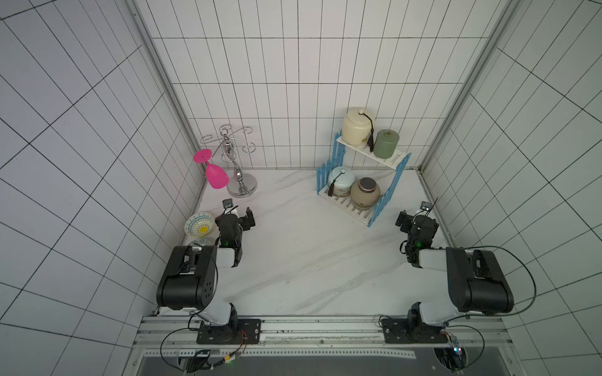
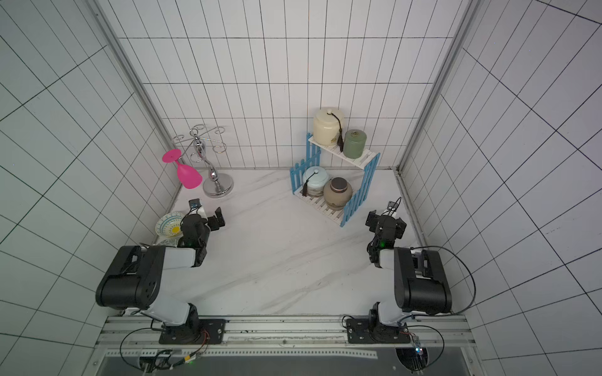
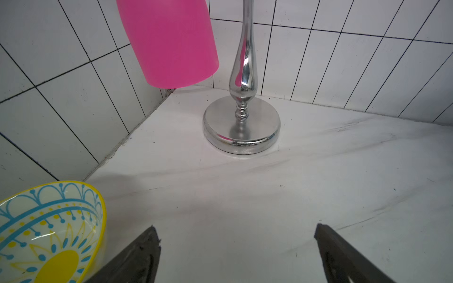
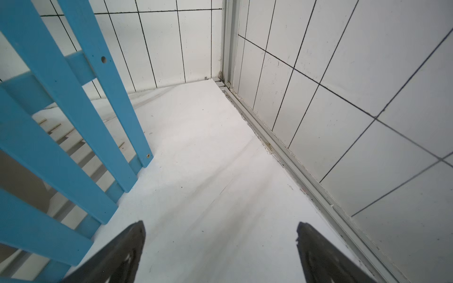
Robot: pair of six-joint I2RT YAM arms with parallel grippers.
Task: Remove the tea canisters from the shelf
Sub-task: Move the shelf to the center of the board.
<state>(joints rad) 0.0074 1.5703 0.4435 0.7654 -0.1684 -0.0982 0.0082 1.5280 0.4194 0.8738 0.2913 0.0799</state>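
Note:
The shelf [image 1: 391, 187], white slats between blue picket sides, stands at the back right in both top views. Its upper tier carries a large cream tea canister [image 1: 356, 130] with a dark tassel and a small green one [image 1: 386, 143]. On the lower tier sit a pale blue canister [image 1: 340, 180] and a tan one with a brown lid [image 1: 365, 194]. My right gripper [image 1: 413, 218] hovers open just right of the shelf's front corner; its wrist view shows the blue pickets [image 4: 73, 110] and bare counter between the fingers. My left gripper [image 1: 239, 217] is open and empty at the left, far from the shelf.
A chrome wire cup stand [image 1: 241, 187] at the back left holds a pink goblet [image 1: 216, 174] upside down. A patterned bowl [image 1: 199, 224] leans by the left wall beside my left arm. Tiled walls close three sides; a metal rail [image 4: 282, 152] runs along the right wall.

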